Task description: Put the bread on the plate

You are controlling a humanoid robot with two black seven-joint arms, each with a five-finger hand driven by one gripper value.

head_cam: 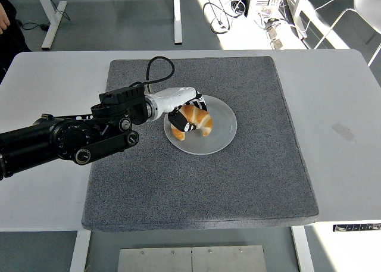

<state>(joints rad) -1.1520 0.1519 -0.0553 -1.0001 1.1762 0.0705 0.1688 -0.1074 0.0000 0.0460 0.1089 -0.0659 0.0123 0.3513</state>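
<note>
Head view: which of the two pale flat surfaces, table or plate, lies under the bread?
The round plate on the grey mat, under the bread in the left hand.

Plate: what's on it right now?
A croissant sits over the white plate, gripped by the left hand. Contact underneath is hidden by bread and fingers.

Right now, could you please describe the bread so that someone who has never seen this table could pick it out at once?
On the white table lies a large grey mat, and on its far middle sits a round white plate. The bread is over the plate's left half, gripped by the left robot hand. It is a golden-brown croissant, the only food in sight.
</note>
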